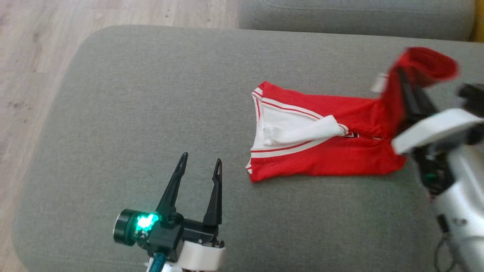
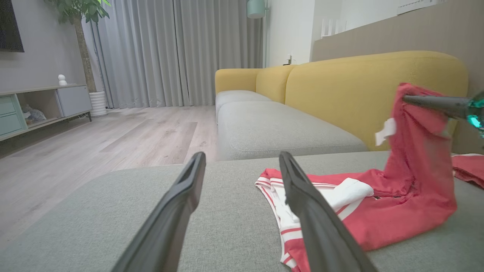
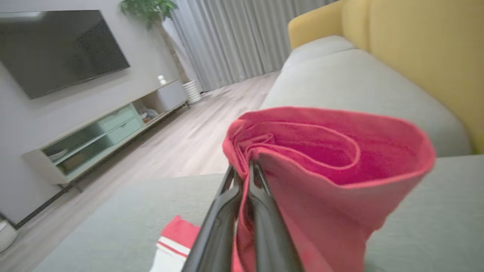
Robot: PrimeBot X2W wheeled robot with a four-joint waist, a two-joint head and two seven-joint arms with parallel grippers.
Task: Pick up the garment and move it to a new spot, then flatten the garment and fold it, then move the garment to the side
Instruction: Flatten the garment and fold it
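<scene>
The garment [image 1: 321, 158], a red jersey with white trim, lies on the grey cushion [image 1: 151, 113] right of centre. Its right end is lifted off the cushion and hangs in a fold. My right gripper [image 1: 402, 77] is shut on that raised end; in the right wrist view its gripper [image 3: 247, 166] pinches the red garment [image 3: 332, 158], which drapes over the fingers. A white tag dangles near the grip. My left gripper [image 1: 201, 158] stands open above the cushion, left of the garment and clear of it. In the left wrist view that gripper [image 2: 242, 156] points past the garment [image 2: 378, 219], with the right gripper [image 2: 410, 100] above it.
The cushion's rounded left edge drops to a wooden floor [image 1: 34, 56]. Another grey seat [image 2: 272, 128] and a yellow sofa back [image 2: 359, 87] lie beyond. A TV stand [image 3: 98, 132] stands against the far wall. Bare cushion spreads left of and in front of the garment.
</scene>
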